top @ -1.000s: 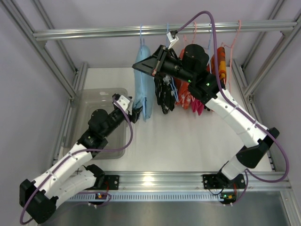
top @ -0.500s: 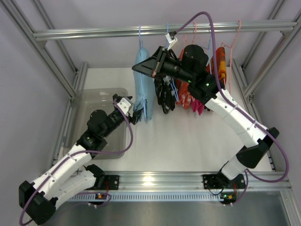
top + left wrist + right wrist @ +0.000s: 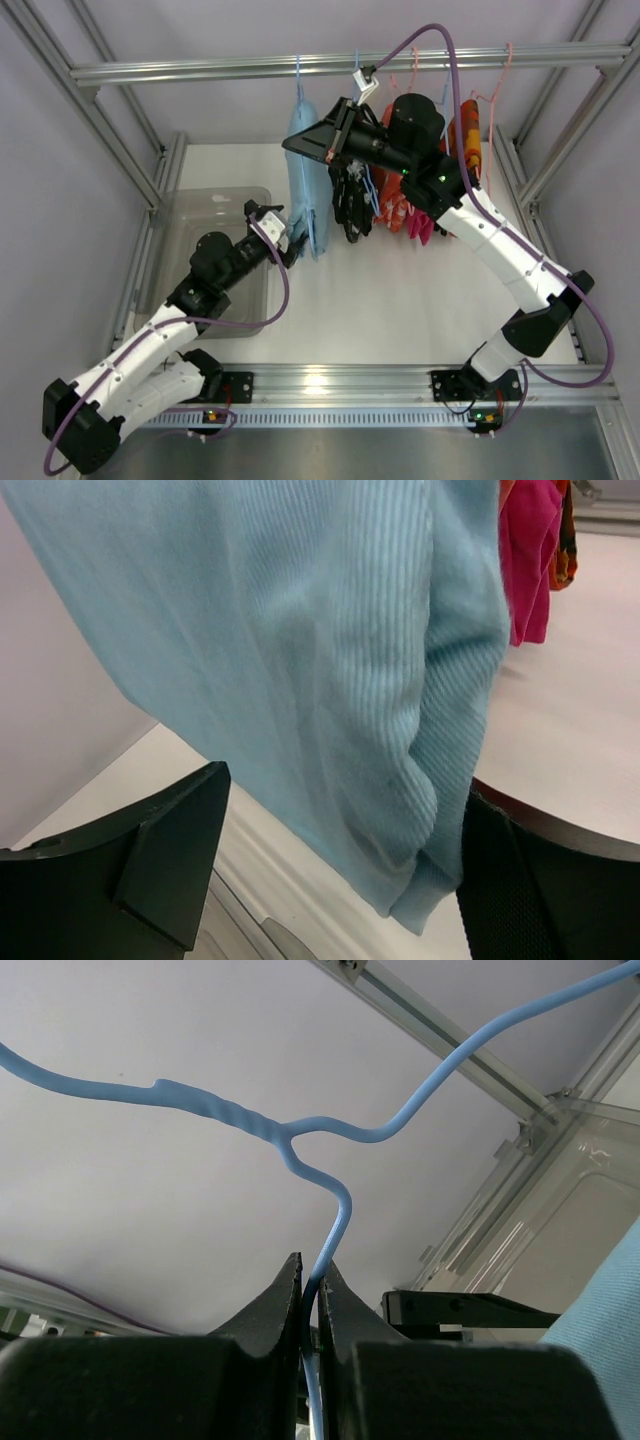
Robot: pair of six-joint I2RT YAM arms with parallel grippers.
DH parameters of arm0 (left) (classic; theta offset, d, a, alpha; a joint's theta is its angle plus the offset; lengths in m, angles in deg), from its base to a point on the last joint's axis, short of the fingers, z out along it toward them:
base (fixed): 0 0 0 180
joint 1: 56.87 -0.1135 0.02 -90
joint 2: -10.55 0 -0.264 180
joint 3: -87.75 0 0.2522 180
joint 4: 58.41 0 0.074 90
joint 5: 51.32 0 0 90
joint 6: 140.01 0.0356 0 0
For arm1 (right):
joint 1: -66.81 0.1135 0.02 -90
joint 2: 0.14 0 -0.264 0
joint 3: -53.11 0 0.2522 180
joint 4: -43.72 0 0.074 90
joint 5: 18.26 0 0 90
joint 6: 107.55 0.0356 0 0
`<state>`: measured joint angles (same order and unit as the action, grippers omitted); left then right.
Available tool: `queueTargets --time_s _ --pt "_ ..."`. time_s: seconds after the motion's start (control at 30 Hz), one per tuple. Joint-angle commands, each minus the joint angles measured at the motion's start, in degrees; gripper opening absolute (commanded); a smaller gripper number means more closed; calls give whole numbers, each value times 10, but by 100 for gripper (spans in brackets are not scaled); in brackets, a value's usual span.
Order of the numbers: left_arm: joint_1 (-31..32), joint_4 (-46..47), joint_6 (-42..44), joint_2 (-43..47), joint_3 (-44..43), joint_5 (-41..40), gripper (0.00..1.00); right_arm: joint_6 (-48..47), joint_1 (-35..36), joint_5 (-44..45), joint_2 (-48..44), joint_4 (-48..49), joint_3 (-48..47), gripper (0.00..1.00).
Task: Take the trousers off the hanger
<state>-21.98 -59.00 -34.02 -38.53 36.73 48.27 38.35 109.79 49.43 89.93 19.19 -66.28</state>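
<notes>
Light blue ribbed trousers (image 3: 305,185) hang from a blue wire hanger (image 3: 299,70) on the top rail. My right gripper (image 3: 296,146) is shut on the hanger's wire (image 3: 330,1200) just below its twisted neck; in the right wrist view the gripper (image 3: 311,1265) pinches the wire between both jaws. My left gripper (image 3: 291,240) is open at the trousers' lower end. In the left wrist view the hem (image 3: 330,680) hangs between the spread fingers (image 3: 170,860) of the gripper (image 3: 342,795), close to the right finger.
A clear plastic bin (image 3: 190,205) sits at the left of the table, under the left arm. Black (image 3: 350,205), pink-red (image 3: 405,215) and orange (image 3: 468,135) garments hang on other hangers to the right. The metal rail (image 3: 200,68) crosses the back.
My left gripper has opened wider, with the trousers' lower hem between its fingers. The right gripper still holds the hanger in much the same place.
</notes>
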Motion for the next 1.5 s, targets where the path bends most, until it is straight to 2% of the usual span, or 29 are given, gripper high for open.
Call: queueTargets --time_s 0.0,0.23,0.5,0.57,0.7,0.87,1.03,1.23,1.47 --pt "-4 32 36 6 21 -1 88 -10 -11 -9 -38 130 -27 0" --pt "-4 80 57 -16 47 -57 89 -2 -12 -10 -39 129 -34 0" --pt "-4 124 27 -48 21 -90 77 6 -12 -12 -45 128 -23 0" --pt "-5 124 16 -47 17 -89 77 7 -11 -12 -47 130 -16 0" --pt "-4 114 -6 -43 13 -48 89 8 -12 -12 -45 134 -14 0" --pt "-4 110 -25 -44 16 -43 95 7 -12 -9 -42 133 -24 0" --pt "-5 109 -25 -44 14 -78 96 10 -12 0 -43 126 -30 0" --pt "-5 88 -43 -30 17 -47 96 10 -12 11 -43 118 -32 0" --pt "-4 79 -51 -35 20 -59 96 7 -12 15 -40 116 -38 0"
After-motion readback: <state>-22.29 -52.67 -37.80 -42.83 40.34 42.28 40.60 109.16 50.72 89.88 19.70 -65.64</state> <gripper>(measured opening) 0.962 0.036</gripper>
